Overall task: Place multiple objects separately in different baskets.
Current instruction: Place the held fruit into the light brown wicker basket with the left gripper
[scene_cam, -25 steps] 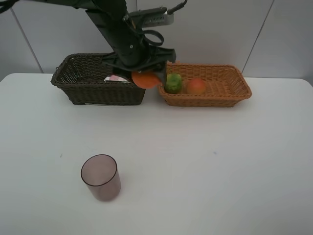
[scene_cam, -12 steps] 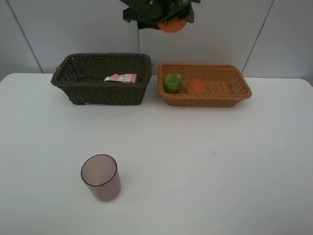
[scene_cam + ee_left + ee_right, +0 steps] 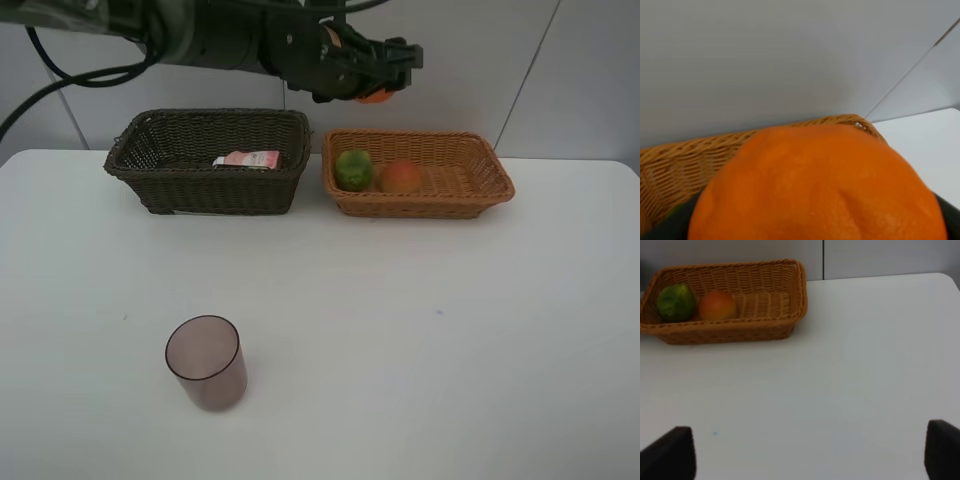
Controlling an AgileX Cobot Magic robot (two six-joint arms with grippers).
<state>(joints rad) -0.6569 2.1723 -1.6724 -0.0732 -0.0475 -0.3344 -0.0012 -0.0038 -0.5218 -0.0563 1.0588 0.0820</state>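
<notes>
Since the earlier frame the left arm has swung from low between the baskets to up over the tan basket's rear-left corner, orange along. Near to far: mauve cup point(image 3: 206, 362) upright near the tabletop's front-left, unsorted. Right jaws point(image 3: 810, 452) spread wide, empty. Dark brown basket point(image 3: 150, 160) at the rear edge holds the pink bottle point(image 3: 248, 159); tan basket point(image 3: 470, 185) holds the green fruit point(image 3: 353, 169) and red-yellow fruit point(image 3: 400, 176). Left jaws point(image 3: 385, 75) closed around the orange point(image 3: 815, 187), wide. Remaining, I'd say: drop the orange, bin the cup.
</notes>
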